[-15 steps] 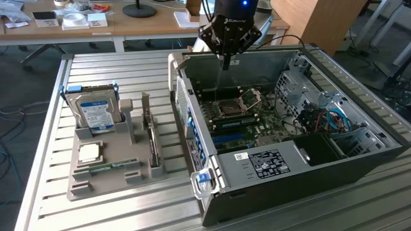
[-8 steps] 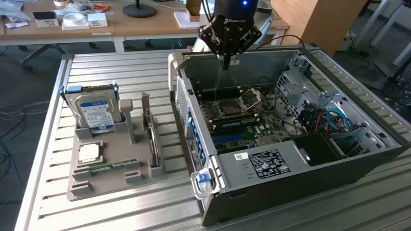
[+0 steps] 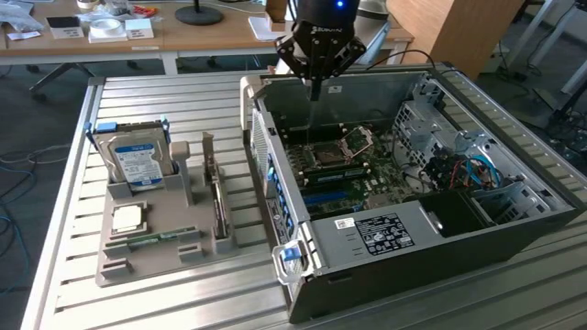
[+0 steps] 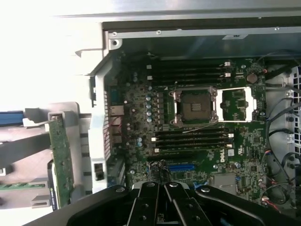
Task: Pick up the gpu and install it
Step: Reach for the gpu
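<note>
Pincer [image 3: 315, 91] clenched and empty, touching nothing; it hangs over the motherboard [image 3: 367, 175] inside the open computer case [image 3: 477, 240]. The gpu [image 3: 218, 206] stands on edge in the grey holder [image 3: 161, 260] on the bench [image 3: 156, 103], just beside the case. It is a thin green board (pale bracket at the far end), its long axis running away from the exterior camera.

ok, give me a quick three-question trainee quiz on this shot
1. True or false: the gripper is holding the graphics card.
2. Where does the card stand? A) in the grey holder B) in a motherboard slot C) on the wooden desk
3. What is the gripper hovering over?
Key: 1 false, it is shut and empty; 2 A; 3 the open computer case.
</note>
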Robot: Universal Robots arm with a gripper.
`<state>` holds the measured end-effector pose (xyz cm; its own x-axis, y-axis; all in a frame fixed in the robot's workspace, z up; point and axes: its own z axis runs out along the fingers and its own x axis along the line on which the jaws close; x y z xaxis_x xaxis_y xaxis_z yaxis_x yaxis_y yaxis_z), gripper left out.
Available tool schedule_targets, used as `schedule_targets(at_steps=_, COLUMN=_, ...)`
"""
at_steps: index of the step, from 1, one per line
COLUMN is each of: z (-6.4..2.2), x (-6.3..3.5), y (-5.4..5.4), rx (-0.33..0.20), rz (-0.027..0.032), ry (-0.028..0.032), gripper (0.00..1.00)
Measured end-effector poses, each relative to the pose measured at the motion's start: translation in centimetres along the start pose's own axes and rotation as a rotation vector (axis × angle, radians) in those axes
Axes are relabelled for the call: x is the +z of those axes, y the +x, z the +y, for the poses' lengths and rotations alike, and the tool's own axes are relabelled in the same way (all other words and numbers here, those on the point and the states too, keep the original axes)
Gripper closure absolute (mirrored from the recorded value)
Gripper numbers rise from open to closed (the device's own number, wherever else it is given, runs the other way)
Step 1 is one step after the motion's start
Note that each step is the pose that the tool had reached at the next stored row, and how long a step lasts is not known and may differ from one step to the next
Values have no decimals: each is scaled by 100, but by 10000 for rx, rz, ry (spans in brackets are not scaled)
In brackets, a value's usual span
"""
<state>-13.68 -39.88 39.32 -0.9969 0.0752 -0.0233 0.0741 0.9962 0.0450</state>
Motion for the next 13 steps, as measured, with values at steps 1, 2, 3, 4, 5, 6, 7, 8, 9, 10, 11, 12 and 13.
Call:
schedule_targets(at_steps=1, z=-2, x=0, y=28, rx=0, rz=0, ry=-1, gripper=89)
schedule_targets(at_steps=2, z=-3, x=-1, y=60, rx=0, rz=0, ry=0, gripper=89)
schedule_targets(at_steps=3, z=-5, x=-2, y=91, rx=2, rz=0, ry=0, gripper=89)
schedule_targets(at_steps=4, z=-7, x=-2, y=122, rx=1, rz=-1, ry=-1, gripper=89)
schedule_targets(at_steps=5, z=-9, x=-3, y=153, rx=0, rz=0, ry=0, gripper=89)
schedule_targets(at_steps=6, z=-10, x=-3, y=185, rx=0, rz=1, ry=0, gripper=89)
schedule_targets(at_steps=7, z=-12, x=-4, y=219, rx=1, rz=0, ry=0, gripper=89)
schedule_targets(at_steps=8, z=-13, x=-4, y=254, rx=1, rz=0, ry=0, gripper=89)
schedule_targets(at_steps=9, z=-14, x=-5, y=288, rx=1, rz=0, ry=0, gripper=89)
schedule_targets(at_steps=10, z=-15, x=-5, y=325, rx=0, rz=0, ry=0, gripper=89)
schedule_targets(at_steps=11, z=-17, x=-6, y=359, rx=0, rz=0, ry=0, gripper=89)
schedule_targets(at_steps=12, z=-17, x=-6, y=393, rx=1, rz=0, ry=0, gripper=89)
schedule_targets(at_steps=13, z=-18, x=-7, y=428, rx=2, rz=0, ry=0, gripper=89)
